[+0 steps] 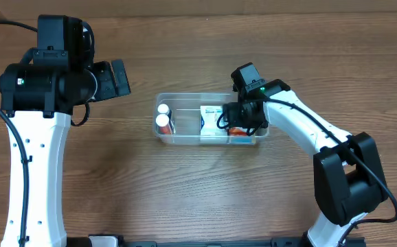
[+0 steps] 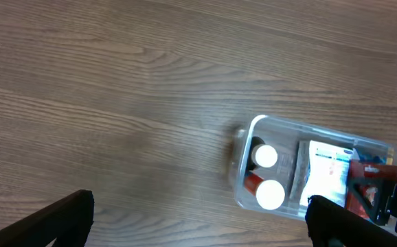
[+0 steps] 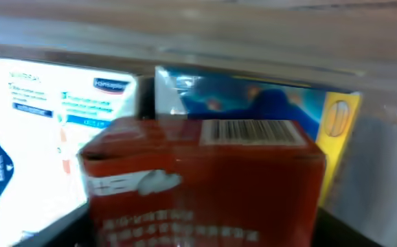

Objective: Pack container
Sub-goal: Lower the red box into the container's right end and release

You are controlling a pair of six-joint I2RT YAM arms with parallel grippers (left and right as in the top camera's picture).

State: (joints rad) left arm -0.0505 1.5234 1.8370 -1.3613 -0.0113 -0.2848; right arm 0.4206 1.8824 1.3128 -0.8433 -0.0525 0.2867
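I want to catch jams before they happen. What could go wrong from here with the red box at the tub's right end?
1. The red box is at the right gripper over the container's crowded right end, with a white box and a blue and yellow box close by; it may catch on them and end up tilted.
2. Nothing holds the clear container, so a sideways push could slide it.

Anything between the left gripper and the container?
No. Overhead shows only bare wooden table between the left gripper and the container; the left wrist view agrees.
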